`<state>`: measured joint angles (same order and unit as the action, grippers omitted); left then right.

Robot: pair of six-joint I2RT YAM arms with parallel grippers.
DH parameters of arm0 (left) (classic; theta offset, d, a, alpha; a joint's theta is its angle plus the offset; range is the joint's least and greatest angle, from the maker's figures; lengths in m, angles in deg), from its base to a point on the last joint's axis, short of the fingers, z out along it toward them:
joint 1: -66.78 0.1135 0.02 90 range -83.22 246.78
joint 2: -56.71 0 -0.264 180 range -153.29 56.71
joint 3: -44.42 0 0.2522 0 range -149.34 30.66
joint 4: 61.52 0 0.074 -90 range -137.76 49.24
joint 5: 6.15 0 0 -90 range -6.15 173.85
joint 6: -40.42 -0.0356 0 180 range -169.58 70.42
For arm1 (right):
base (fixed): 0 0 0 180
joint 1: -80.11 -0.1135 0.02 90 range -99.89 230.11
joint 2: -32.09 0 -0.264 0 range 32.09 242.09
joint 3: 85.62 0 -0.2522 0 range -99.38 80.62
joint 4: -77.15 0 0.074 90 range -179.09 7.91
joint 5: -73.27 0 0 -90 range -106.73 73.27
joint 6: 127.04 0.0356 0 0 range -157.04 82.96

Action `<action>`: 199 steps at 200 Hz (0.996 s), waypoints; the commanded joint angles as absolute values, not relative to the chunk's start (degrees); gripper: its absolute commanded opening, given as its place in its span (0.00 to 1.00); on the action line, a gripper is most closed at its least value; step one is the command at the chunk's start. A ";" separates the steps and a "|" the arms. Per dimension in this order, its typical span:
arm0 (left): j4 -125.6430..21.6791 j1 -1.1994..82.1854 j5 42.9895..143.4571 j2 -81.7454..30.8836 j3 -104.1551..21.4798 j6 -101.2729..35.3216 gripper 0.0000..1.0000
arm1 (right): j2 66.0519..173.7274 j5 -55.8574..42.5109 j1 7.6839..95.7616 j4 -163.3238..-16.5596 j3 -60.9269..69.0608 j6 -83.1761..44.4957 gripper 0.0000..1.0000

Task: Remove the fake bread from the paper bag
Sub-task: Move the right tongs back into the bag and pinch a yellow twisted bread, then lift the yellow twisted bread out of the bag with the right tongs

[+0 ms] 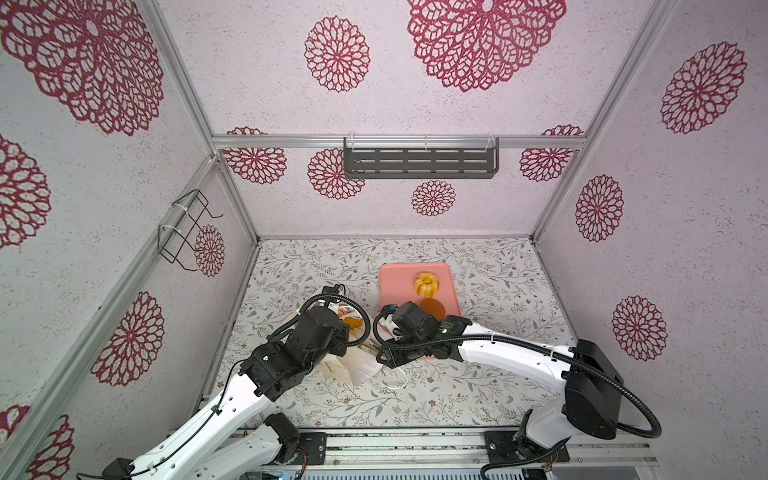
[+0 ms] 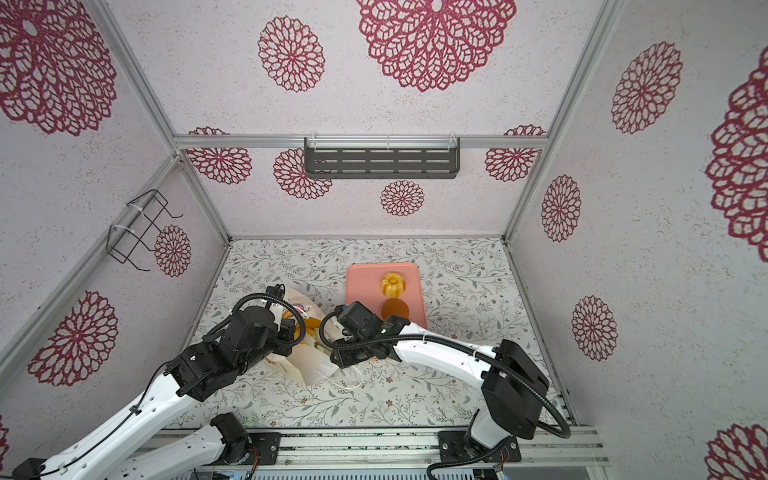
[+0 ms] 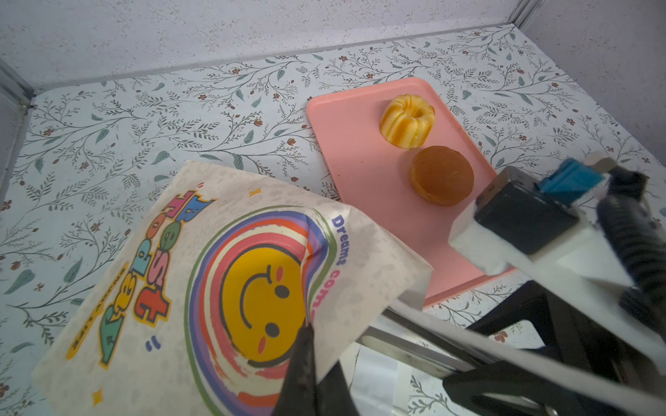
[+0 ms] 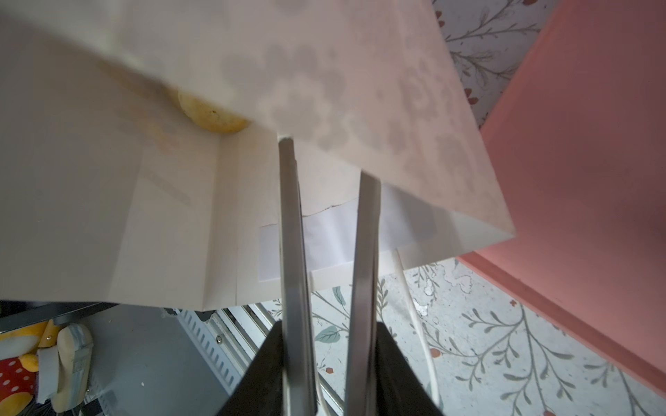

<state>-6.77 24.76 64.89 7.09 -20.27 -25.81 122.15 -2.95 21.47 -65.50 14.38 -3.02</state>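
The paper bag (image 1: 362, 370) (image 2: 312, 365) lies on its side left of the middle, its smiley print (image 3: 263, 306) facing up. My left gripper (image 3: 307, 326) is shut on a fold of the bag's upper wall and holds it lifted. My right gripper (image 4: 326, 156) reaches into the bag's mouth with its fingers (image 1: 367, 346) slightly apart and nothing between them; the upper wall covers part of the tips. One pale golden piece of fake bread (image 4: 212, 115) shows deep inside the bag. A ring-shaped bun (image 1: 426, 284) (image 3: 407, 120) and a dark brown round bun (image 1: 433, 309) (image 3: 441, 175) lie on the pink tray (image 1: 395, 282).
The pink tray (image 2: 361, 286) (image 4: 576, 144) lies just right of the bag, its near end under my right wrist. A white cord handle (image 1: 395, 384) (image 4: 414, 306) trails on the floral tabletop. A wire rack (image 1: 187, 228) hangs on the left wall, a grey shelf (image 1: 419, 162) on the back wall.
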 commanded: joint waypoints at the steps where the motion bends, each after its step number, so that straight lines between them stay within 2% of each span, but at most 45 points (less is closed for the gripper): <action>1: -9.88 24.13 65.51 7.05 -20.06 -25.79 0.00 | 122.73 -1.46 21.74 -68.57 11.35 -4.40 0.32; 29: -9.95 24.07 63.72 6.97 -19.80 -23.84 0.00 | 123.06 -0.65 21.59 -67.68 10.33 -4.18 0.08; 45: -10.33 23.99 62.37 6.89 -19.45 -22.08 0.00 | 121.59 -0.88 21.18 -66.44 10.13 -4.06 0.00; 129: -10.06 23.85 57.41 5.75 -19.61 -20.12 0.00 | 102.36 -5.72 19.11 -61.31 20.23 2.31 0.00; 199: -6.38 23.83 49.82 4.46 -21.62 -14.19 0.00 | 92.37 -9.62 19.11 -53.30 23.25 3.57 0.00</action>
